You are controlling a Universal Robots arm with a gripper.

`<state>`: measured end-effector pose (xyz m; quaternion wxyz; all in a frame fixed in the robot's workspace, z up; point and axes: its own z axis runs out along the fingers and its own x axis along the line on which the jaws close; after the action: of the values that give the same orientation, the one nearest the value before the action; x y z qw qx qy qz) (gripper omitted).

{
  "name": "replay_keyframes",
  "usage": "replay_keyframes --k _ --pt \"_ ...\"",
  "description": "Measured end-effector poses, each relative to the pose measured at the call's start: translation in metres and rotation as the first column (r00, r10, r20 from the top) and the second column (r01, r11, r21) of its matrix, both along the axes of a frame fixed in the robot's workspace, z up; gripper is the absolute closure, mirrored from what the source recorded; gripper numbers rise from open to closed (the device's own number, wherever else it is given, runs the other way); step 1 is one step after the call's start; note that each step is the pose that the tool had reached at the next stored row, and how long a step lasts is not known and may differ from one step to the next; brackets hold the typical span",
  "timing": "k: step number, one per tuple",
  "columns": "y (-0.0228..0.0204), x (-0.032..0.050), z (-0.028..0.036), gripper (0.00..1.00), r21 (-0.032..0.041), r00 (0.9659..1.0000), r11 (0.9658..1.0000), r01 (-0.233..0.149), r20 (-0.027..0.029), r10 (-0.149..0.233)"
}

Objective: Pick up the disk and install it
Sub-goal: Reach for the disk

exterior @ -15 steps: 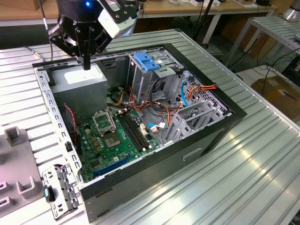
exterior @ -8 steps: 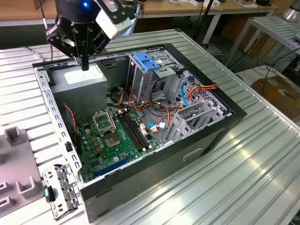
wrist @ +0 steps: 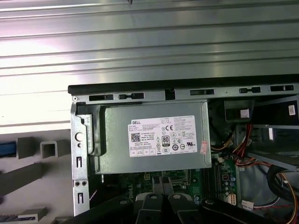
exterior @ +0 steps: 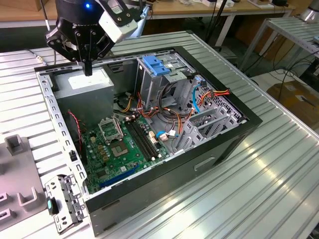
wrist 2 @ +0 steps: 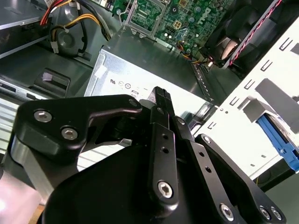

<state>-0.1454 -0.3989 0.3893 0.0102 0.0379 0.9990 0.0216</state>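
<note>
Grey steel power supply (wrist: 154, 137), in the open computer case (exterior: 219, 144), taken as landmark. Black pincer (exterior: 88, 68) hangs just above its white sticker, fingers pressed together, gripping nothing. The disk (wrist 2: 279, 140), judged by a blue plastic rail edge, lies outside the case, past the perforated wall beside the power supply, well apart from the pincer. Step in hand: the pick-up, not yet begun. A grasp calls for spread fingers and a station over the disk, clear of that wall.
</note>
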Motion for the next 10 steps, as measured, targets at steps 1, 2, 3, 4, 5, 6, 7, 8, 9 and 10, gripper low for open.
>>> replay_keyframes --k 1,2,3,4,5,6,7,8,9,10 --pt "0.0000 -0.0004 -0.0001 0.89 0.0000 1.0000 1.0000 0.000 -0.0002 0.000" --pt "0.0000 -0.0009 -0.0003 0.89 0.0000 1.0000 1.0000 0.000 -0.0005 0.000" --pt "0.0000 -0.0012 -0.0004 0.89 0.0000 1.0000 1.0000 0.000 -0.0007 0.000" --pt "0.0000 -0.0014 -0.0005 0.89 -0.0001 1.0000 1.0000 0.000 -0.0009 0.000" --pt "0.0000 -0.0018 -0.0007 0.89 0.0000 1.0000 1.0000 0.000 -0.0012 0.000" --pt "0.0000 -0.0023 -0.0009 0.89 0.0000 1.0000 1.0000 0.000 -0.0015 0.000" --pt "0.0000 -0.0028 -0.0011 0.89 0.0000 1.0000 1.0000 0.000 -0.0017 0.000" --pt "0.0000 -0.0032 -0.0012 0.89 0.0000 1.0000 1.0000 0.000 -0.0019 0.000" --pt "0.0000 -0.0037 -0.0014 0.89 0.0000 1.0000 1.0000 0.000 -0.0021 0.000" --pt "0.0000 -0.0040 -0.0016 0.89 0.0001 1.0000 1.0000 0.000 -0.0024 0.000"
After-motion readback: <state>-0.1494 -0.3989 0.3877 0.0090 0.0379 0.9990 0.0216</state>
